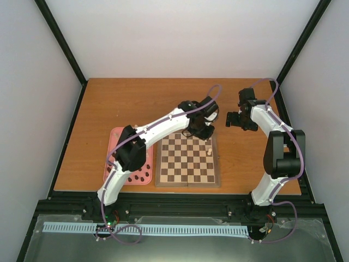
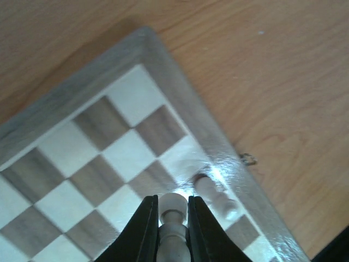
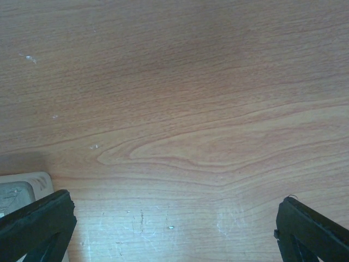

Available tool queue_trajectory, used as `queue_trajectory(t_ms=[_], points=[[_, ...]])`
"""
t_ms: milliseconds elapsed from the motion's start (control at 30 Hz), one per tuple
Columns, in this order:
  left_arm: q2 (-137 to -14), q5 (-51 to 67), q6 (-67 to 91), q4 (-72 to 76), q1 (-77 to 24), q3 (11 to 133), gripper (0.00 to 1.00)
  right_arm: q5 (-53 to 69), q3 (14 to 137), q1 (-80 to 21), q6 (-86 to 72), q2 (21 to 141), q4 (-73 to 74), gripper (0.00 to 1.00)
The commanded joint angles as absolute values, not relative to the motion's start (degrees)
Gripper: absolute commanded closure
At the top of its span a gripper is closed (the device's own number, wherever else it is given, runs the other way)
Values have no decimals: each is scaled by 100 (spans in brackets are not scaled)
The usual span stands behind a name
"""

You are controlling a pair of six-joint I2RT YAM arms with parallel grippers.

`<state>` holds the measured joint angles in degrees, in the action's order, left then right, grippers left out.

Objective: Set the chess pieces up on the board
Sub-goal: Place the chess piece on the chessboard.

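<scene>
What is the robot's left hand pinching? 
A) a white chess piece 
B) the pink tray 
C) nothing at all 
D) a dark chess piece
A: in the left wrist view the left gripper has its two black fingers shut on a cream-white chess piece just above the board.

The tray (image 1: 116,134) lies just left of the board (image 1: 185,162), a piece (image 1: 209,150) on its right edge.
</scene>
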<state>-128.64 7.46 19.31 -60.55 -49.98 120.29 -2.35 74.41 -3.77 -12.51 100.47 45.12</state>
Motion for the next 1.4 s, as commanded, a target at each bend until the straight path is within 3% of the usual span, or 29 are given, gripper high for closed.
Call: queue_trajectory(t_ms=[0,1367], points=[[-13047,975,1713,-6292,-5251,12482,99,-287,7344,-334,-1275,9872,4425,0],[-13943,787,1538,-6033,-5396,12884,95,-343,7193,-332,-1153,9727,4378,0]])
